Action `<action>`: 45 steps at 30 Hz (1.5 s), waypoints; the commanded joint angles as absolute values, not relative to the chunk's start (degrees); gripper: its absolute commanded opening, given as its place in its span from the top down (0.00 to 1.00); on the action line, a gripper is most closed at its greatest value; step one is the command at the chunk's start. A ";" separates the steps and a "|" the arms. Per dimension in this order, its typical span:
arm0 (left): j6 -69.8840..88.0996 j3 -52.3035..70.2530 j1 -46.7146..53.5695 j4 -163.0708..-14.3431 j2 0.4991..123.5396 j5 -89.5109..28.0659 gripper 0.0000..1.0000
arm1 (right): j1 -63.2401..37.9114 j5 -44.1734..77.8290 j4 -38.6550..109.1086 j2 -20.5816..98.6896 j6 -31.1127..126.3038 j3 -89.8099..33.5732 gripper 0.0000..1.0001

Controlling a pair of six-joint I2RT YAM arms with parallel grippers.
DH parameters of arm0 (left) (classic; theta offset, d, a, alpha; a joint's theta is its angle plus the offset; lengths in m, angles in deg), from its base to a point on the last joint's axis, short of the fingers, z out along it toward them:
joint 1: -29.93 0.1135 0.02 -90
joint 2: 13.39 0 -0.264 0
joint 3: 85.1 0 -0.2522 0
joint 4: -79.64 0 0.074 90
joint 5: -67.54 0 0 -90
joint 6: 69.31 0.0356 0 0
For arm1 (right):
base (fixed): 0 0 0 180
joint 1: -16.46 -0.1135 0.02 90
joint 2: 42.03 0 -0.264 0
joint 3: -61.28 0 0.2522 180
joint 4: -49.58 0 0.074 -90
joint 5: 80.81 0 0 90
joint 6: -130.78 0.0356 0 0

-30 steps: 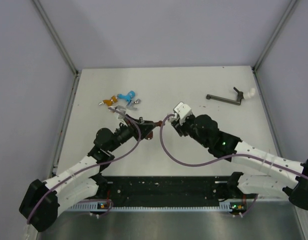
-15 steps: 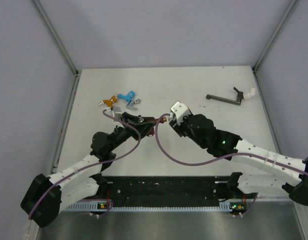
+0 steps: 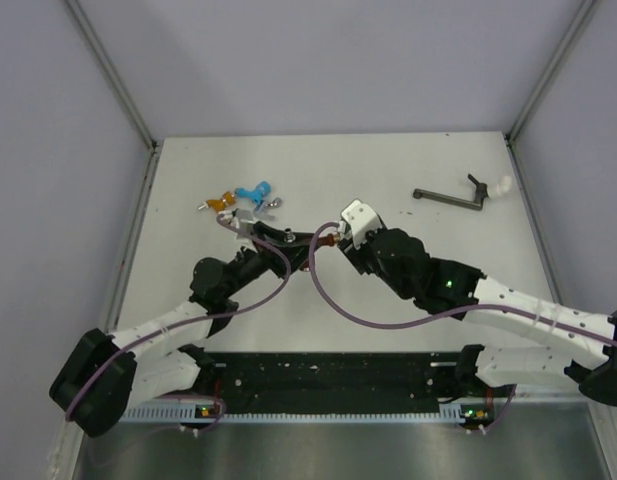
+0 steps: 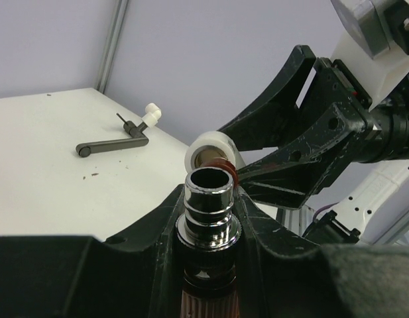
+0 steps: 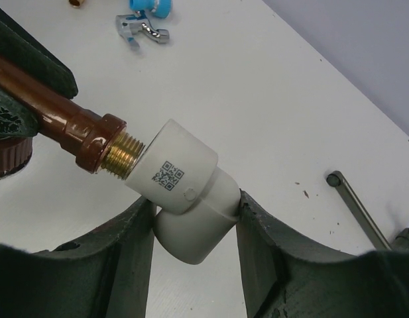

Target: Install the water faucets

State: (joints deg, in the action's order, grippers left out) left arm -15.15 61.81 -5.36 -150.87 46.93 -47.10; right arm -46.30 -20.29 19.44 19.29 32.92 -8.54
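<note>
My left gripper (image 3: pixel 291 240) is shut on the dark red-brown faucet (image 3: pixel 310 241). In the left wrist view the faucet's silvery tip (image 4: pixel 209 212) stands between my fingers (image 4: pixel 209 199). My right gripper (image 3: pixel 335 238) is shut on a white elbow fitting (image 5: pixel 184 189), jaws on its lower arm (image 5: pixel 194 222). The faucet's body (image 5: pixel 52 109) ends in a brass thread (image 5: pixel 121 159) that sits partly inside the elbow's mouth. The elbow also shows in the left wrist view (image 4: pixel 205 147). Orange (image 3: pixel 222 203), light blue (image 3: pixel 254 190) and grey (image 3: pixel 272 204) faucets lie loose at the back left.
A dark crank-like bar (image 3: pixel 450 197) with a small white fitting (image 3: pixel 501 185) lies at the back right, also seen in the left wrist view (image 4: pixel 115 141). Purple cables loop between the arms (image 3: pixel 328 300). Metal posts and grey walls close in the white table (image 3: pixel 408 160).
The left wrist has turned and its gripper has shifted slightly right and away from the bases. The right gripper has edged left with the elbow. Both grips hold.
</note>
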 commanded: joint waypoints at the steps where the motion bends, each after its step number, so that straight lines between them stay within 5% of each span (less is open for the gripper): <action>1: -14.82 58.38 -5.32 -158.24 48.22 -47.51 1.00 | -47.87 -23.85 18.77 19.32 34.02 -11.64 1.00; 45: -17.72 55.83 -4.61 -158.76 51.56 -53.05 1.00 | -47.96 -20.52 22.28 16.42 29.71 -8.21 1.00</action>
